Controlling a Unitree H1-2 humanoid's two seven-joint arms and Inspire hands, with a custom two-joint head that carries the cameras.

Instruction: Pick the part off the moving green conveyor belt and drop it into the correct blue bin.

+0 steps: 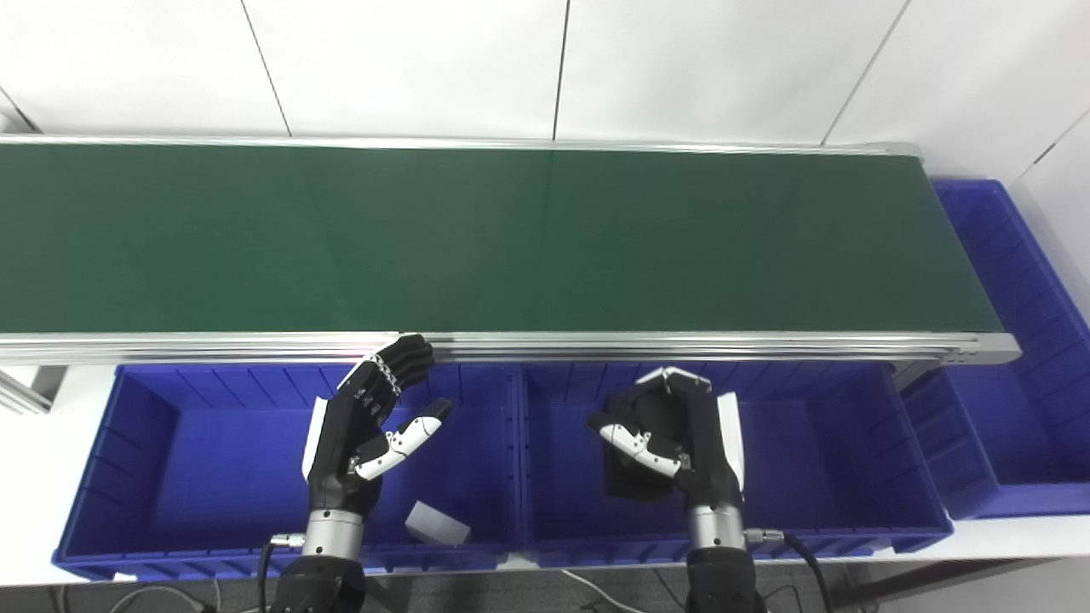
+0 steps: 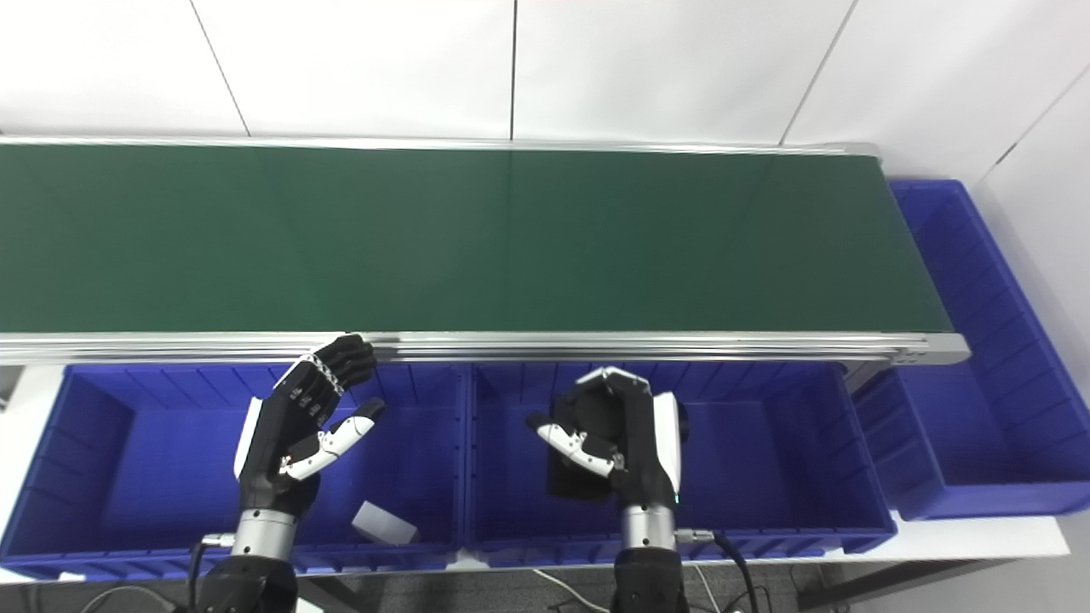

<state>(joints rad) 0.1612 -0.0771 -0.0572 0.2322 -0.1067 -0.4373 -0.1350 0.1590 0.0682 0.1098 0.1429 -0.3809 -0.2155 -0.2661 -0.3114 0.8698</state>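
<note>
Green belt: the conveyor belt (image 1: 477,238) is seen bare along its whole visible length, just beyond both hands; no part is carried on it.
Black part: a dark flat piece (image 1: 632,484) is seen under the right hand (image 1: 673,434), hanging over the middle blue bin (image 1: 843,511); whether it is gripped or already lying on the bin floor cannot be told.
Long axis: the black part appears to run toward and away from the belt, in line with the right forearm.
Right hand: its fingers are curled inward, with the thumb across; a clenched pose, apparently around the black part.
Left hand: the left hand (image 1: 370,426) is held released, fingers apart and empty, over the left blue bin (image 1: 128,477).
White block: a pale block (image 1: 437,523) lies in the left bin, just beside the left wrist.
Nearer hand: the right one is judged to be the hand at work; a release downward is all that seems needed.
End bin: a third blue bin (image 2: 996,460) stands well right of the right hand.
View difference: the right eye view shows slightly more of the black part beside the thumb.
</note>
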